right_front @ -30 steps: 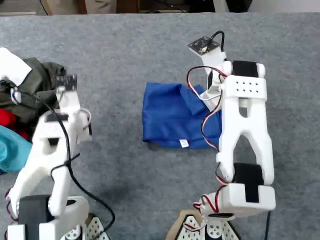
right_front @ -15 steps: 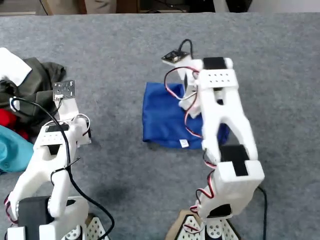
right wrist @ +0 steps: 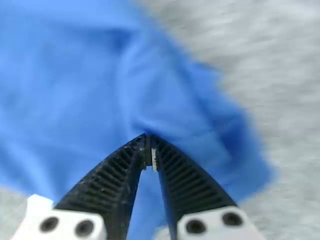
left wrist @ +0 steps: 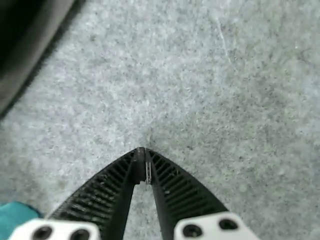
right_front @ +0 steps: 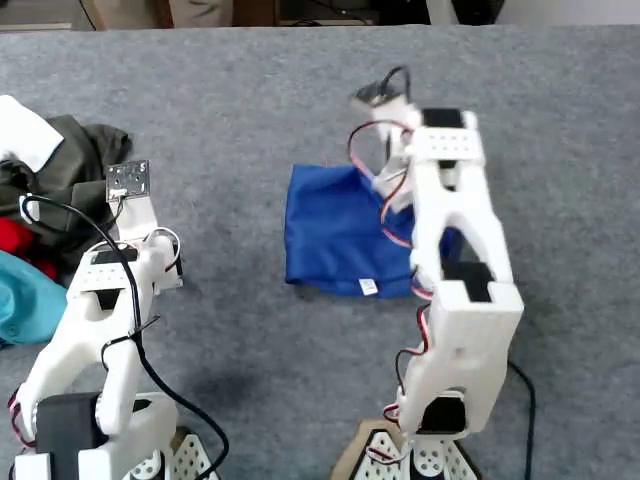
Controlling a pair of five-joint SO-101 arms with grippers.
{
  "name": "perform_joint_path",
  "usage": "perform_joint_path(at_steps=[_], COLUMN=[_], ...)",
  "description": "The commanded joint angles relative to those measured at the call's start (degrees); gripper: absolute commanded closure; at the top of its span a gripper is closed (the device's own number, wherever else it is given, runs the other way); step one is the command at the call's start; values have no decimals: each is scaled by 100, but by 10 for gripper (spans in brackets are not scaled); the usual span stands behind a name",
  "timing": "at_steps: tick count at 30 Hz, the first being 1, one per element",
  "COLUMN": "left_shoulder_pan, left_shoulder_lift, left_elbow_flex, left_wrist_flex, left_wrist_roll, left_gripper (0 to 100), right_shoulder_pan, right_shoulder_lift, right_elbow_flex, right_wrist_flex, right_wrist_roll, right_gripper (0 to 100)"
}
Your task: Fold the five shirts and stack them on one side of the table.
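Note:
A blue shirt point(right_front: 335, 235) lies partly folded at the middle of the grey table point(right_front: 230, 110), with a small white tag point(right_front: 368, 287) at its near edge. My right arm point(right_front: 445, 150) reaches over the shirt's far right part. My right gripper point(right wrist: 148, 152) is shut, tips together, just over the blue shirt point(right wrist: 75, 75) near its edge; I see no cloth between the fingers. My left arm point(right_front: 110, 270) stands at the left beside a pile of shirts point(right_front: 45, 170). My left gripper point(left wrist: 142, 165) is shut over bare table.
The pile at the left edge holds a white shirt point(right_front: 22, 130), an olive shirt point(right_front: 85, 150), a red shirt point(right_front: 15, 238) and a teal shirt point(right_front: 25, 295). Bare table lies between the pile and the blue shirt, and at the far right.
My right arm swung left over the blue shirt, then drew back slightly right and farther away. The folded flap at the shirt's right is now hidden. My left wrist shifted slightly early on.

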Motion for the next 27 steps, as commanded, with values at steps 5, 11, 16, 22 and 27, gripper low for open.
perform_joint_path(at_steps=[5, 11, 16, 22, 27], left_shoulder_pan=[-35, -44, -44, -44, -44], left_shoulder_lift=[-163, -163, -163, -163, -163], left_elbow_flex=[9, 9, 9, 0, 0], left_wrist_flex=[-70, -70, -70, -70, -79], left_wrist_roll=[-18, -18, -18, -18, -18], left_gripper=[981, 981, 981, 981, 981], right_shoulder_pan=[655, 549, 374, 312, 171], right_shoulder_lift=[1103, 1596, 1560, 804, -180], right_elbow_flex=[-2967, -4919, -5534, -3486, -1868], right_wrist_flex=[88, 1327, 2391, 2382, 2163], right_wrist_roll=[-53, -35, -62, -501, -501], right_gripper=[993, 993, 993, 994, 994])
